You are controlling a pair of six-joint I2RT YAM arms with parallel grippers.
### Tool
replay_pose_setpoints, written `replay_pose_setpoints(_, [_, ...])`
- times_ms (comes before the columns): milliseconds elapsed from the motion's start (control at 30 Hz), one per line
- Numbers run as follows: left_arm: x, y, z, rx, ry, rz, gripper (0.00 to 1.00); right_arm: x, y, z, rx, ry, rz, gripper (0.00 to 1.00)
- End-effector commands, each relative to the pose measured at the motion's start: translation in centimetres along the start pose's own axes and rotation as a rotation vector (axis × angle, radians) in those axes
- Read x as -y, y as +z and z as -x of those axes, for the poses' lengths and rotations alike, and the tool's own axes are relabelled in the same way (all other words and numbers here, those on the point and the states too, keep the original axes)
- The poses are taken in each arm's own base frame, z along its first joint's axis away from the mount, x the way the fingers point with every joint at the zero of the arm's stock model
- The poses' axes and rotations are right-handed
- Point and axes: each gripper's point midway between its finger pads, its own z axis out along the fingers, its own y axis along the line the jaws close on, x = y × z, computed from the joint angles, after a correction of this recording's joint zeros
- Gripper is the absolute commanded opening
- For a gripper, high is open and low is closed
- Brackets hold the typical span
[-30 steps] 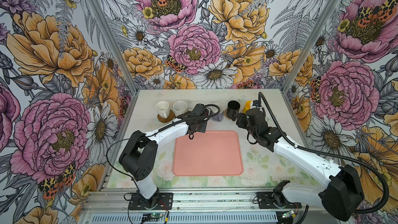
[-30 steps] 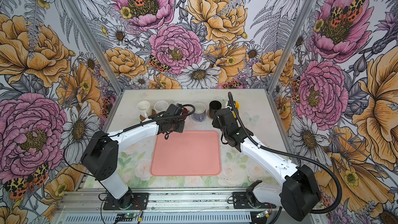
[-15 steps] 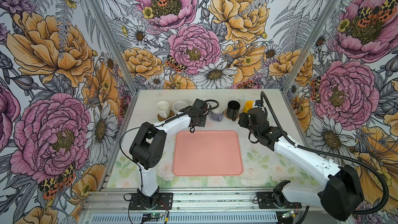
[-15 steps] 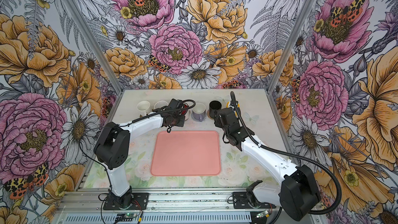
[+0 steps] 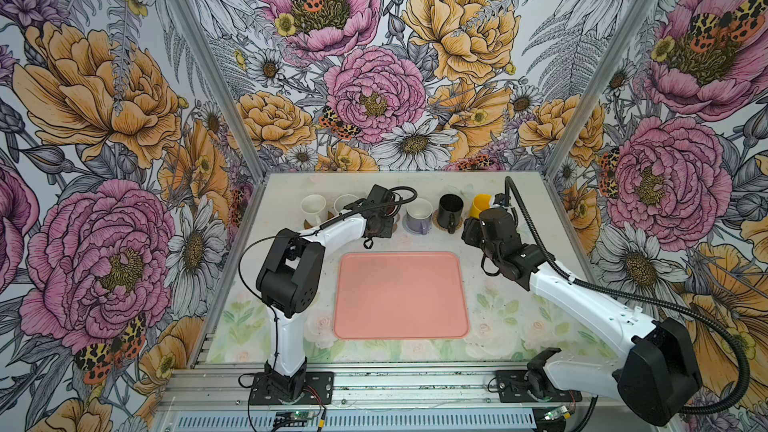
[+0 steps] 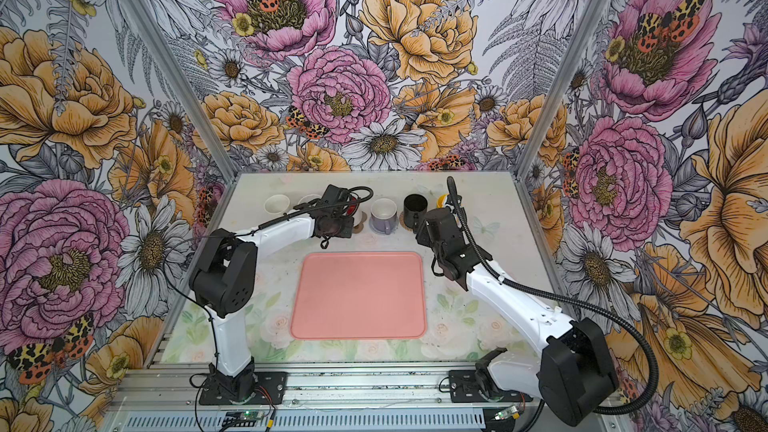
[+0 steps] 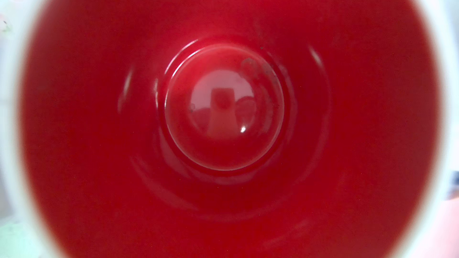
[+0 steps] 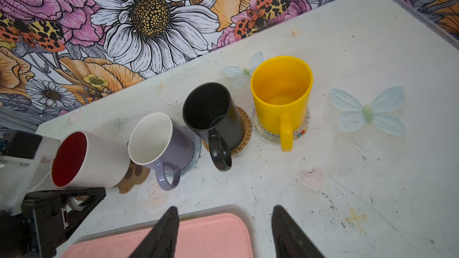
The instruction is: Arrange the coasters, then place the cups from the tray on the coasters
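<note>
Cups are lined up across the upper middle of both top views. At the row's left end, the white mug (image 5: 313, 207) and cream mug (image 5: 344, 202) are stood upright. A brown disc (image 5: 308, 224) is seen poking out under the first, and the mat under the second is hidden by the left arm.

Next, the red-lined mug (image 8: 84, 160) is held by the left gripper (image 8: 79, 201), lower left of the right wrist frame. The jaws are closed narrowly on its white handle, so the body is steered from the side. The left wrist frame is filled by the red interior. The mug is positioned over the paw-print coaster (image 8: 133, 177), which sticks out beneath. Whether the base is fully down cannot be told.

The lavender mug (image 8: 161, 145) is seated on the grey-blue coaster (image 8: 196, 155), the black mug (image 8: 211, 112) on the rattan coaster (image 8: 242, 130) and the yellow mug (image 8: 282, 95) on the pale woven coaster (image 8: 301, 130). Handles are turned toward the tray side, likely from handle grips.

The right gripper (image 8: 224, 209), lower centre of that frame, is parked over the far edge of the tray (image 5: 401, 297) with jaws well apart and nothing held. It is judged to be out of the left arm's way. No cup is on the tray, so only the release is judged left.
</note>
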Motion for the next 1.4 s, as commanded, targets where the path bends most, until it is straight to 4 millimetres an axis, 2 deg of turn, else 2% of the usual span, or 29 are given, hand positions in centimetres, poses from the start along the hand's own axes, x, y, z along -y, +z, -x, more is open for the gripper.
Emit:
replay_pose_setpoints(0, [0.6,-0.8,3.7,0.106,0.005,-0.037,0.0,0.0,0.2,0.0,-0.001,0.014,0.01,0.62])
replay_pose_setpoints(800, [-0.2,0.9,4.1,0.083,-0.013,-0.014,0.0,-0.1,0.3,-0.1,-0.01,0.022,0.016,0.62])
replay_pose_setpoints(1367, [-0.7,1.8,3.4,0.056,-0.006,0.017,0.0,0.1,0.4,-0.2,-0.012,0.025,0.011,0.62])
